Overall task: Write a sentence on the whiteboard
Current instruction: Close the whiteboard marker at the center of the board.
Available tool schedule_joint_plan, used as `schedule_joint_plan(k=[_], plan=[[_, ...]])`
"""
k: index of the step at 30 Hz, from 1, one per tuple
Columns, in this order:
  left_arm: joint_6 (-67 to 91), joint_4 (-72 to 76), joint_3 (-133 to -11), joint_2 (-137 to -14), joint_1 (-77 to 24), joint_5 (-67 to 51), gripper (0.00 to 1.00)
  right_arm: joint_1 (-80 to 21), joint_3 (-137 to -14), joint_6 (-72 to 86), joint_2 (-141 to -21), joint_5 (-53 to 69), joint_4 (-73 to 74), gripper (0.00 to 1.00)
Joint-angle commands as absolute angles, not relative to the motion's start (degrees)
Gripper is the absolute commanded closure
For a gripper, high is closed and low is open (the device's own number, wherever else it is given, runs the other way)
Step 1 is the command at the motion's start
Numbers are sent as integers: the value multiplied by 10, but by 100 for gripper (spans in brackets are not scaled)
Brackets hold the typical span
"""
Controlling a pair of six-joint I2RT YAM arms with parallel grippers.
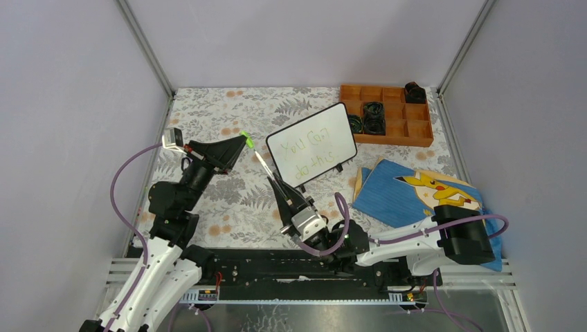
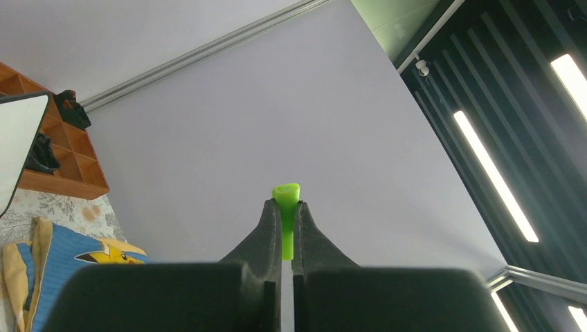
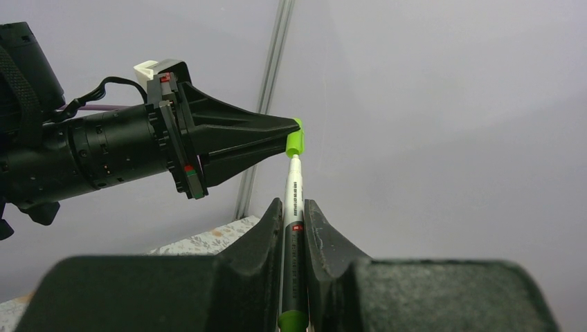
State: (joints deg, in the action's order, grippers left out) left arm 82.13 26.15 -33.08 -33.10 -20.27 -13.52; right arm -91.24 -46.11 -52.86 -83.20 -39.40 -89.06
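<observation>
Two lines of thin green handwriting, the sentence (image 1: 309, 151), reading roughly "You Can do this", covered the whiteboard (image 1: 311, 143), so the writing itself looked finished. The board stood propped at a slant just beyond the tips of the right gripper (image 1: 277, 185) and off to the right of the left gripper (image 1: 244, 142). Farther past the board from both sets of jaws lay an orange compartment tray (image 1: 419, 131); a few of its cells held dark round objects (image 1: 374, 117), too small to identify, one of them in the far right corner cell. Nearer in, the right jaws were closed around the barrel of a marker (image 1: 263, 162), its tip pointing away from them toward the left jaws. Those left jaws were pinched tight on a bright green cap (image 2: 286, 194), which stuck out just past their tips. In the right wrist view the marker's tip sat right at the cap's mouth, touching or just short of it; which could not be told. What remained, judging by this, was capping the marker and setting it down.
</observation>
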Motion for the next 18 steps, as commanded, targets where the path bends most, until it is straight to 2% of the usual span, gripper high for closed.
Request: schedule_joint_plan(k=[1, 18], plan=[[812, 272, -326, -323, -208, -141, 100, -916, -488, -524, -835, -384, -980, 100], [812, 266, -324, -317, -213, -145, 100, -915, -494, -525, -842, -390, -977, 100]])
